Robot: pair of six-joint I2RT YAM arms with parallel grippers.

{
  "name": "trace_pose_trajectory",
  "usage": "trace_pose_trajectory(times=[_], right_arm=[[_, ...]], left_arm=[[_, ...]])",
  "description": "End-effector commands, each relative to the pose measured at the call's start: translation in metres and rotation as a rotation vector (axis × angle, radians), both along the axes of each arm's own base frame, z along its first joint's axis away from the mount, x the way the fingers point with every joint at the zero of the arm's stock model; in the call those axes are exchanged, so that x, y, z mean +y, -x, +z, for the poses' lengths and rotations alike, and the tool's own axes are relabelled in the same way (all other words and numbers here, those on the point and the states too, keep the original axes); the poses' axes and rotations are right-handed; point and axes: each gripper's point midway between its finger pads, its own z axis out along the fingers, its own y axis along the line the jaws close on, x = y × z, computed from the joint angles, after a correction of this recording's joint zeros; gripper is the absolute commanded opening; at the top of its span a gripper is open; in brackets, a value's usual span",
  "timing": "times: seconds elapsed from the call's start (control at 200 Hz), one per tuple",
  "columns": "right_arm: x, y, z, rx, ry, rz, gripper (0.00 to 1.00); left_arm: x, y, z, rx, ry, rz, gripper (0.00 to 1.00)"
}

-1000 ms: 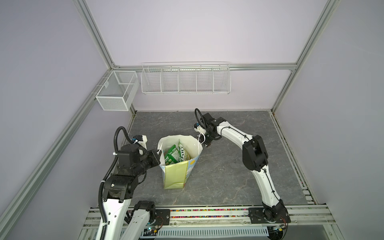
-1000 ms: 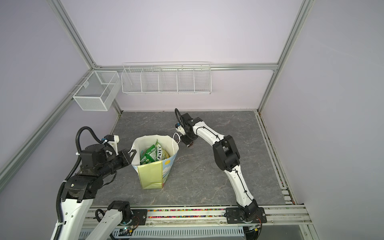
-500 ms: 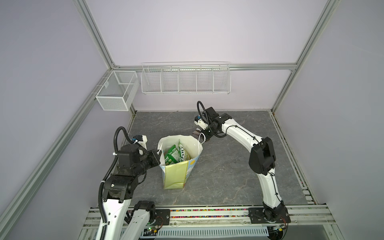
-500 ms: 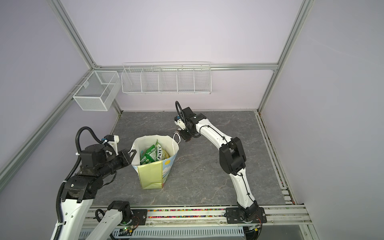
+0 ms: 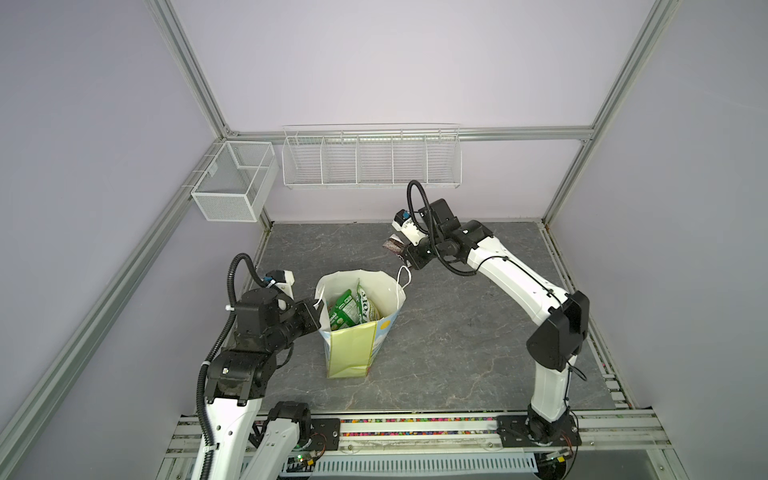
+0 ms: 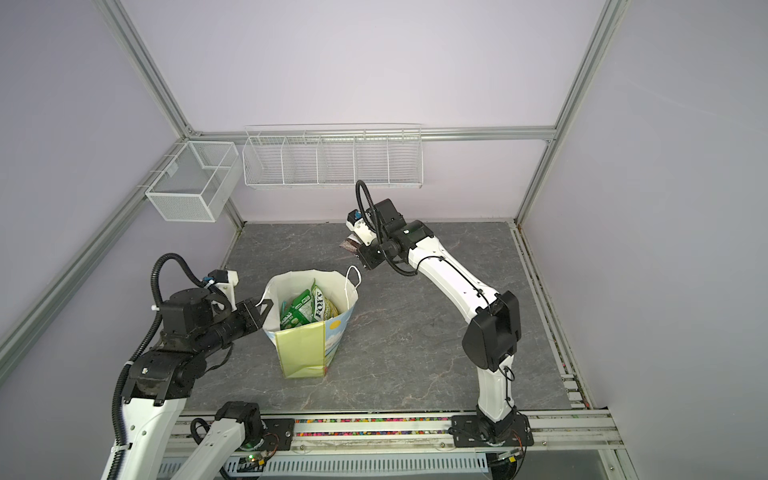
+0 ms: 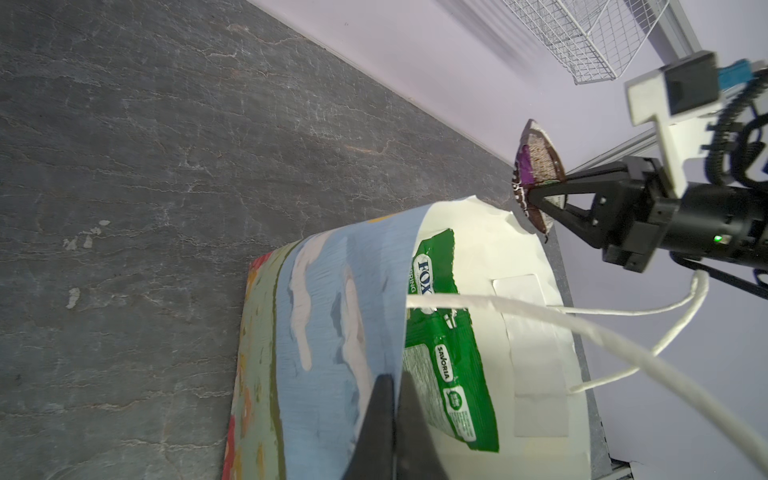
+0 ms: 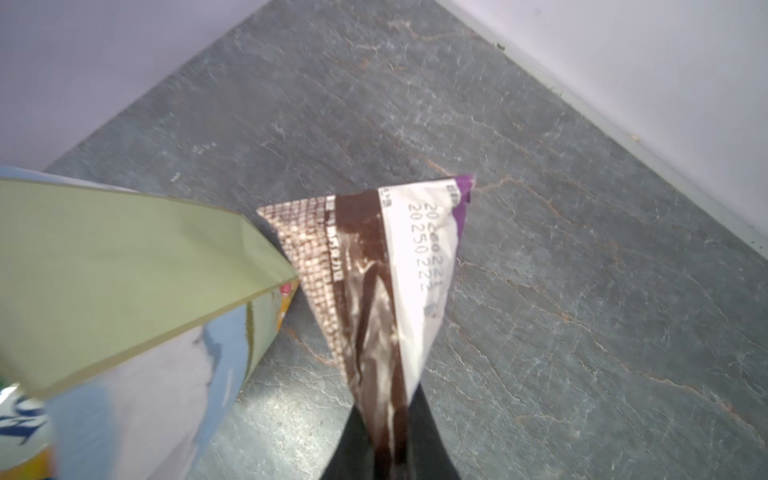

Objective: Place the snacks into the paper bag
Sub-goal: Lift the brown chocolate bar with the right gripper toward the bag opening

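The paper bag (image 5: 351,345) (image 6: 301,349) stands open at mid-table, with a green packet (image 5: 343,309) and a Fox's packet (image 5: 365,307) among the snacks inside. My left gripper (image 5: 318,309) (image 7: 395,399) is shut on the bag's near-left rim (image 7: 324,311). My right gripper (image 5: 401,249) (image 8: 388,436) is shut on a dark brown bar (image 5: 392,245) (image 6: 349,245) (image 8: 374,282). It holds the bar in the air just behind the bag's far rim, beside the bag's yellow-green side (image 8: 104,257). The left wrist view shows the bar (image 7: 536,166) above the bag's mouth edge.
A white mesh basket (image 5: 232,187) hangs on the left wall and a divided wire basket (image 5: 370,160) on the back wall. The bag's white cord handle (image 5: 404,276) loops out just under my right gripper. A metal rail (image 5: 415,428) runs along the table front.
My right gripper has risen from the table behind the bag with the brown bar, and its elbow has swung right. The left arm and the bag have stayed still.
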Motion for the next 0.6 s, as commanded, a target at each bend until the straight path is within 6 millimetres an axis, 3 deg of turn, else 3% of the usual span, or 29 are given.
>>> trace_pose_trajectory(times=[0.0, 0.375, 0.595], right_arm=[[0.009, 0.017, 0.039, -0.066, -0.096, 0.040, 0.12], [0.020, 0.071, 0.126, -0.235, -0.294, 0.150, 0.12], [0.027, 0.110, 0.160, -0.285, -0.424, 0.249, 0.13]], left_arm=[[-0.003, -0.004, 0.029, -0.112, 0.035, -0.010, 0.00], [-0.004, -0.005, 0.029, -0.113, 0.044, -0.013, 0.00], [-0.005, -0.005, 0.030, -0.116, 0.051, -0.014, 0.00]])
